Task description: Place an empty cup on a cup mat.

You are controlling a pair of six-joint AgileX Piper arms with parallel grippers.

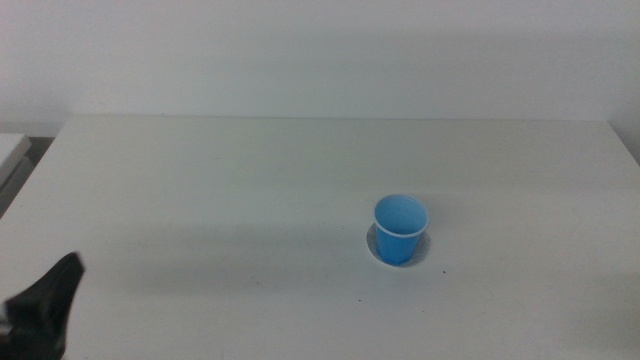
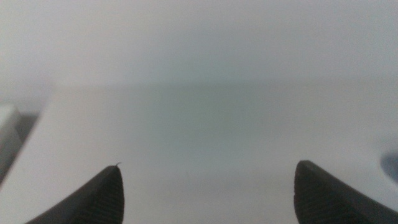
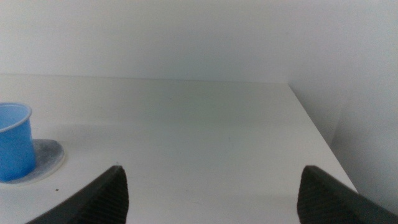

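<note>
The bright blue cup (image 1: pixel 401 228) stands upright on the grey cup mat (image 1: pixel 376 245), right of the table's centre. It looks empty. The right wrist view shows the cup (image 3: pixel 13 140) sitting on the mat (image 3: pixel 47 155), off to one side of the jaws. My right gripper (image 3: pixel 211 186) is open and empty, well away from the cup, and is out of the middle view. My left gripper (image 2: pixel 208 186) is open and empty; it shows as a dark shape (image 1: pixel 45 300) at the bottom left of the middle view, far from the cup.
The white table (image 1: pixel 250 180) has a far edge against a white wall and a right edge (image 3: pixel 317 134) seen in the right wrist view. A pale object (image 1: pixel 12 150) lies beyond the table's left edge.
</note>
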